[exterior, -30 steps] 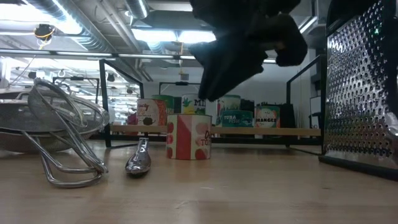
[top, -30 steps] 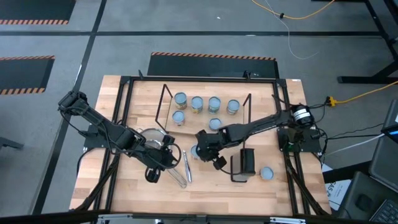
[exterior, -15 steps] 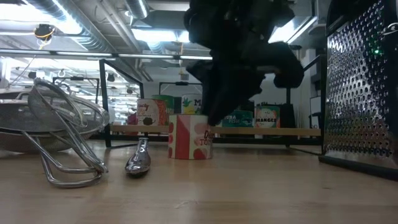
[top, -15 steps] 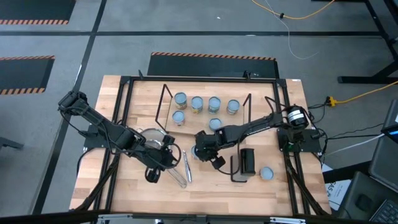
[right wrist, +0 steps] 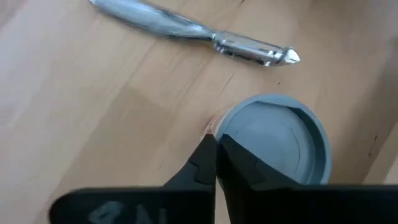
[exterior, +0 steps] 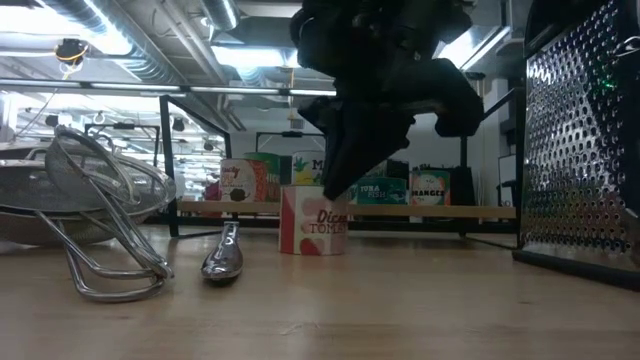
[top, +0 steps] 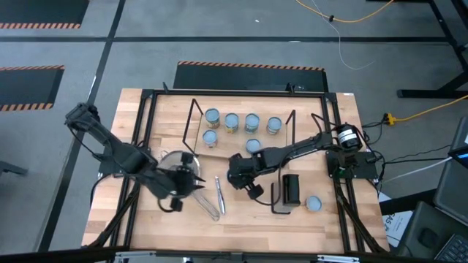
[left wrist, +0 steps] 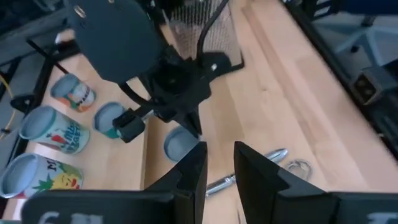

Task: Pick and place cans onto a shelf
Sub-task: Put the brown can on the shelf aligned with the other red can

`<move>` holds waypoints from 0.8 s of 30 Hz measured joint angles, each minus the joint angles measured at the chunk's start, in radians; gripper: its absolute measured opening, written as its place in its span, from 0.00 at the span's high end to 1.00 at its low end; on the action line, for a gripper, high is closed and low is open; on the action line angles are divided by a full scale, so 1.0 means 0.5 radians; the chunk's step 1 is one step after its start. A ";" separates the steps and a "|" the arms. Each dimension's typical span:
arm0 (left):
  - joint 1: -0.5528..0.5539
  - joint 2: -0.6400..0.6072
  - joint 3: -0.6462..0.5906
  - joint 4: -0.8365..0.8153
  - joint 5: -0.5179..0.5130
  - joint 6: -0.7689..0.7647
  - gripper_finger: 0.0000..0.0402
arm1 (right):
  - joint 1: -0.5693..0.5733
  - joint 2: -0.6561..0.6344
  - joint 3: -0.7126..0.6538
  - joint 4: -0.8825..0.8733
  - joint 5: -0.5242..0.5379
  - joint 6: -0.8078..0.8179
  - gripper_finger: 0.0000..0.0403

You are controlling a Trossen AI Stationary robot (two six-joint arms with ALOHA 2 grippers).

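Observation:
A red-and-white can [exterior: 314, 219] with a pale blue top [right wrist: 273, 140] stands upright on the table in front of the shelf [top: 245, 135]. My right gripper [top: 235, 175] is above it with its fingers shut [right wrist: 216, 155], their tips at the can's top rim. Several cans [top: 232, 120] stand on the shelf board. Another can [top: 313, 203] stands near the table's right front. My left gripper [top: 175, 186] is open and empty [left wrist: 219, 165], over the strainer's [top: 172, 162] near side. My right gripper's fingertips [right wrist: 208, 149] pinch the can's top rim [right wrist: 217, 127] at one side. The fingers come slanting down from above [exterior: 345, 165]. The can stands upright with its base on the table.
A metal strainer [exterior: 80, 200] with a wire handle lies at the left. A peeler [top: 219, 194] lies beside it. A black box grater [top: 291, 188] stands right of the can. Black wire frames [top: 196, 120] rise at the shelf's two ends.
My right gripper has come down and a little toward the table's left, onto the can. The can has slid slightly toward the table's right and turned about, still upright. My left gripper has risen a little.

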 joint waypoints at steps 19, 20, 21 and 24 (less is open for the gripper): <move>-0.375 -0.230 -0.782 0.725 -0.364 -0.323 0.82 | -0.173 -0.002 0.678 -0.488 0.309 0.379 0.97; -0.372 -0.229 -0.813 0.773 -0.363 -0.323 0.82 | -0.203 -0.002 0.678 -0.496 0.321 0.426 0.97; -0.372 -0.229 -0.838 0.812 -0.363 -0.323 0.82 | -0.235 -0.002 0.678 -0.508 0.319 0.472 0.97; -0.372 -0.229 -0.873 0.858 -0.380 -0.323 0.82 | -0.332 -0.002 0.678 -0.521 0.320 0.566 0.97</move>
